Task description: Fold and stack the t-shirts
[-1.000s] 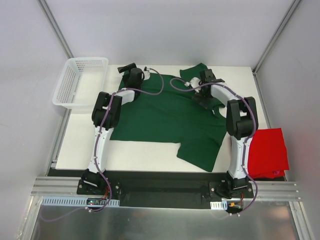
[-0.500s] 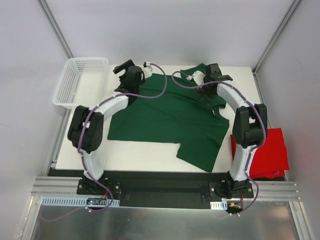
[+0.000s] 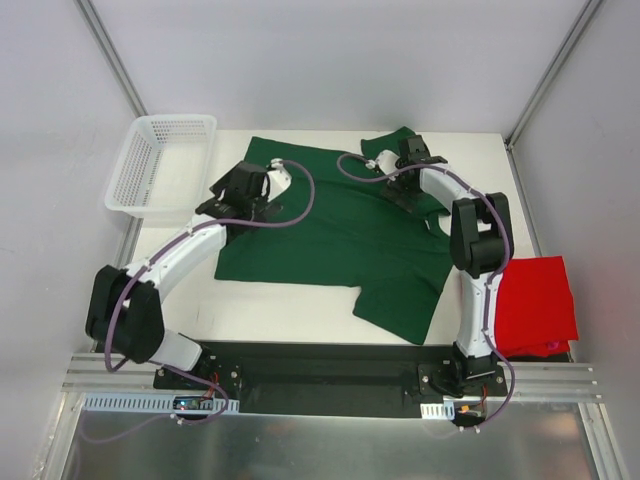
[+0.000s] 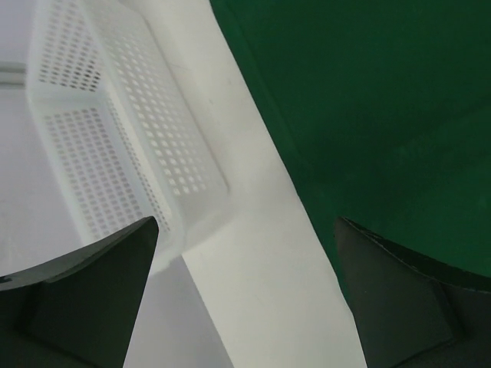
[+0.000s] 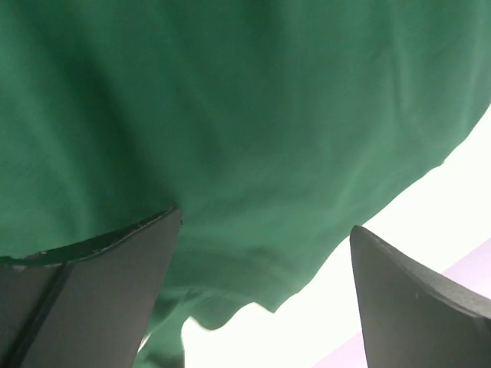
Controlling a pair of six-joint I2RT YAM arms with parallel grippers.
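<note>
A dark green t-shirt [image 3: 330,230] lies spread on the white table [image 3: 290,310]. Its left hem edge shows in the left wrist view [image 4: 368,100], and a rippled edge shows in the right wrist view [image 5: 245,115]. A red t-shirt [image 3: 535,305] lies folded at the table's right edge, by the right arm's base. My left gripper [image 3: 222,195] [image 4: 245,230] hangs open over the bare strip between the basket and the green shirt's left edge. My right gripper [image 3: 412,152] [image 5: 265,222] is open just above the green shirt's far right part, holding nothing.
A white mesh basket [image 3: 160,165] [image 4: 115,138] stands at the table's far left corner, close to the left gripper. Grey walls enclose the table on three sides. The arms' bases sit on a black rail [image 3: 320,365] at the near edge.
The left arm has swung down and left, carrying its gripper from the shirt's far left corner to its left edge. That corner now lies flat. The right gripper has shifted slightly.
</note>
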